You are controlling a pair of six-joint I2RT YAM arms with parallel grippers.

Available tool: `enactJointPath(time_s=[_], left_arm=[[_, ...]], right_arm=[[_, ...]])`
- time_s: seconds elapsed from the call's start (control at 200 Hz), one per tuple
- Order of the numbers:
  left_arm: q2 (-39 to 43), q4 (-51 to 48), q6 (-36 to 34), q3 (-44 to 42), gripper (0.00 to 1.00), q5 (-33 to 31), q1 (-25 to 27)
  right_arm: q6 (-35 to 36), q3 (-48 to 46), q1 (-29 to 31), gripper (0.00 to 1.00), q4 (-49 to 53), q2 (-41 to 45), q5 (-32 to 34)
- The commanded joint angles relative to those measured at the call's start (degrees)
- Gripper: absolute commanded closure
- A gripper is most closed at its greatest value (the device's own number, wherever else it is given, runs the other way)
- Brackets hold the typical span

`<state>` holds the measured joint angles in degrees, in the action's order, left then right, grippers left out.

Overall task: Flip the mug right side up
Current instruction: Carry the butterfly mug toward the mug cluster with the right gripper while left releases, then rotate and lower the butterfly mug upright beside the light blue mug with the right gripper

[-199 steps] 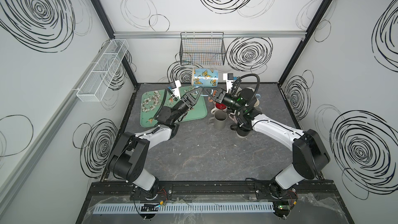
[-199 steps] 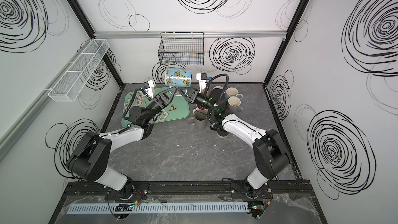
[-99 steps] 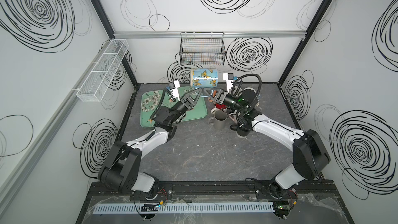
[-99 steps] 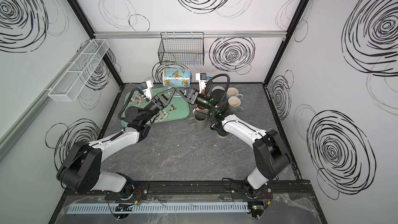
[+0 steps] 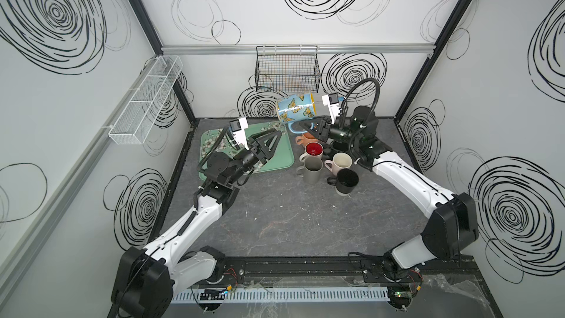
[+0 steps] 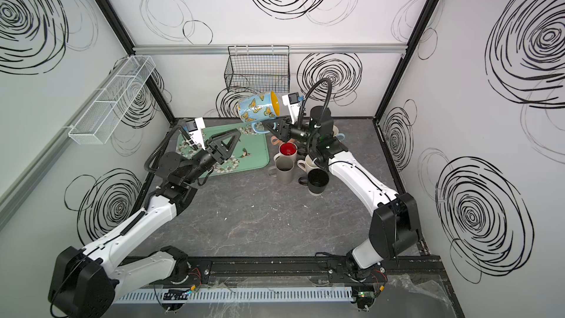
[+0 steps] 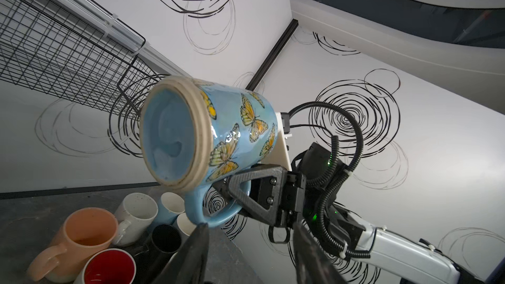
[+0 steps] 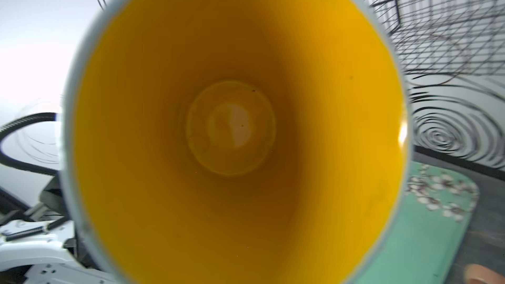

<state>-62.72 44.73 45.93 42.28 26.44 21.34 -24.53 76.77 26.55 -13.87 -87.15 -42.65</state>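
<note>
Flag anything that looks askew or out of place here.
The butterfly mug is off the table, lying on its side in mid-air. The right gripper has its jaws closed on the handle, and the mug's yellow mouth faces that wrist. The other mugs stand upright on the table. No spill or damage shows.

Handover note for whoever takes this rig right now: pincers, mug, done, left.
Left pincer: open, empty, above the green tray, clear of the mug.
Right pincer: shut on the handle of the butterfly mug, holding it in the air.
Mug: on its side, handle down, yellow mouth facing the right wrist camera.
Done: mug lifted, still roughly on its side.
Left: rotate mouth up and set it down on a free spot, probably away from the upright mugs just below.
</note>
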Motion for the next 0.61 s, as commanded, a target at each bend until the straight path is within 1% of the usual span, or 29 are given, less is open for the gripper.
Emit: enactJointPath(time_s=[0.0,0.12,0.195,0.315,0.45,0.545,0.6], left_arm=[[1.36,-6.06,-4.87,0.88,0.48,-1.11,0.1],[0.93,-9.87,-7.02,2.33,0.48,-1.56,0.67],[0.07,-10.46,-7.74,2.97,0.48,-1.32,1.15],[-2.31,-8.67,-7.62,3.76,0.48,-0.45,1.99],[-6.06,-4.31,-6.5,4.38,0.48,0.91,3.03],[-9.11,-3.31,-6.4,5.36,0.48,2.39,3.44],[-10.72,-4.46,-7.5,6.08,0.48,2.98,3.68]], right_arm=[[14.19,6.52,-2.82,1.0,12.06,4.51,-1.77],[20.57,7.04,-8.19,1.0,18.79,6.5,-4.09],[26.42,5.18,-11.33,1.0,21.61,9.04,-4.43],[35.71,2.02,-15.47,1.0,27.3,13.85,0.47],[45.58,-0.81,-20.37,1.0,34.08,17.75,3.37],[51.47,-2.34,-24.15,1.0,39.28,19.08,4.68],[53.23,-3.6,-26.16,1.0,41.52,19.38,6.78]])
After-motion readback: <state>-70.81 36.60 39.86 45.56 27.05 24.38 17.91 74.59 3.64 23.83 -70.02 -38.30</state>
